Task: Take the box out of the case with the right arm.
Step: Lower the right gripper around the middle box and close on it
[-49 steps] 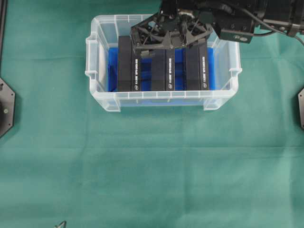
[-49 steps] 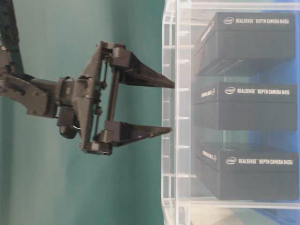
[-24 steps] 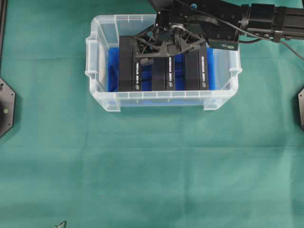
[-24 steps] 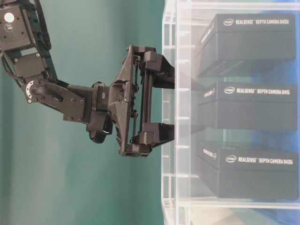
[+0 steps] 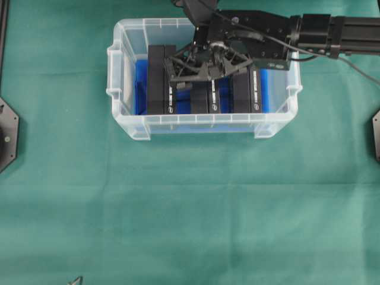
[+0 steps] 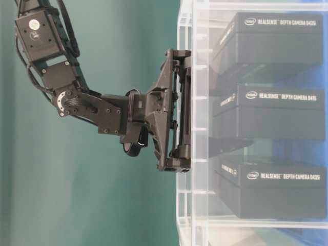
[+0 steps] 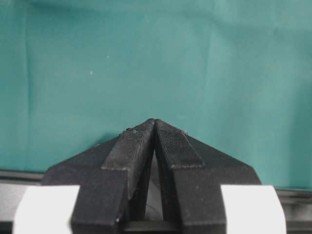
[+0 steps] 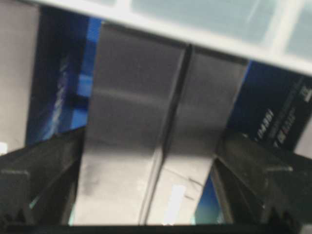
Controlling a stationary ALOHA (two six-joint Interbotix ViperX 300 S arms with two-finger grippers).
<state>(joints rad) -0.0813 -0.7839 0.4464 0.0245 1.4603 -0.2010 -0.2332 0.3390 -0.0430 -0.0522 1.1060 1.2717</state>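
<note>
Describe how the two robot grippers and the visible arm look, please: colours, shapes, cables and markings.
The right arm is all black, a long square beam with a thin black cable trailing beside it. Its right gripper has a lattice frame and pointed fingers. The left gripper has black wedge-shaped fingers with ribbed pads and white fittings at the base.

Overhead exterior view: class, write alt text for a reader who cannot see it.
An all-black robot arm reaches from the right into a clear plastic rectangular bin on a green cloth, its lattice-framed gripper open over the middle of three black boxes standing on the bin's blue floor sheet.
</note>
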